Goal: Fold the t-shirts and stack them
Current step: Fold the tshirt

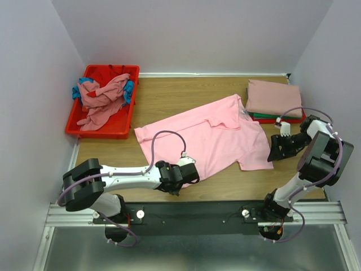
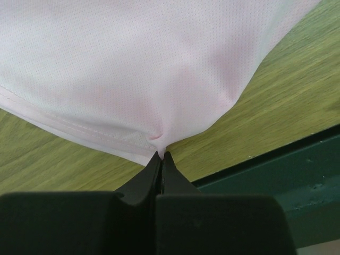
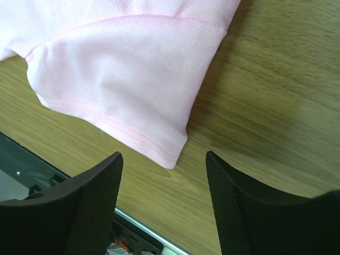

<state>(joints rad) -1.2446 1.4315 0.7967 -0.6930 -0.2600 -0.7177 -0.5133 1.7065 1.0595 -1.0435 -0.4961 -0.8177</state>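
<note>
The left hand (image 2: 162, 154) clamped tight on the pink t-shirt (image 2: 133, 69) at lower centre. The right hand (image 3: 162, 159) gaped wide, holding nothing.

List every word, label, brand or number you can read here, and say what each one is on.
None can be read. The pink shirt, the folded stack and the red bin show no print in any view. Any neck tag on the shirt is too small to make out.
</note>
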